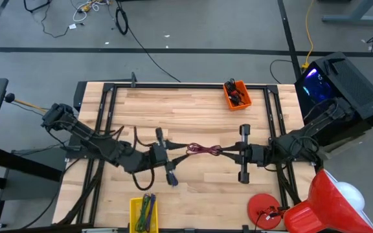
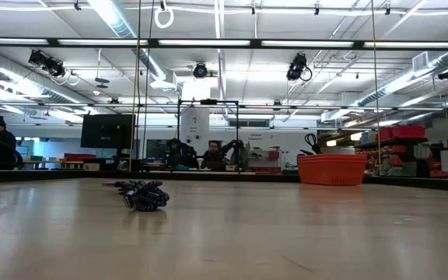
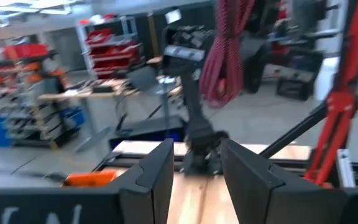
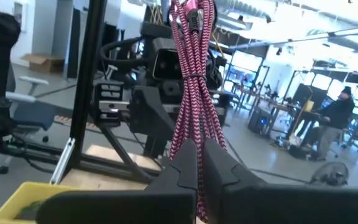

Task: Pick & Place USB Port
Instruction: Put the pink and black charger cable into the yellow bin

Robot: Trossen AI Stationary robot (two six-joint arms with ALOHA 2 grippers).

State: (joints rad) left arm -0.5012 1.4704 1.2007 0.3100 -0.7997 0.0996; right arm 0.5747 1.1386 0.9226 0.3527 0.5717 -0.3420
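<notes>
A red-and-white braided cable bundle (image 1: 204, 150) (image 4: 193, 74) (image 3: 227, 53) is held up over the table's middle. My right gripper (image 1: 227, 153) (image 4: 197, 163), reaching in from the table's right, is shut on it. My left gripper (image 1: 180, 154) (image 3: 194, 177) is open and faces the bundle's free end from the left. The bundle lies beyond its fingertips. A dark cable bundle (image 1: 171, 178) (image 2: 142, 194) lies on the table close to the left gripper. Neither gripper shows in the low view. My right gripper pinches the braided bundle's right end (image 4: 196, 140) between its two fingers (image 4: 224, 169). The fingers come level from the table's right and lie along the bundle. The bundle sticks out past the fingertips toward my left gripper, lifted clear of the table.
An orange bin (image 1: 236, 94) (image 2: 331, 168) with small parts stands near the far edge. A yellow bin (image 1: 144, 213) (image 4: 17, 199) holding cables sits at the near edge. A red round object (image 1: 264, 208) lies at the near right corner. Black frame rails (image 1: 186, 86) border the wooden table.
</notes>
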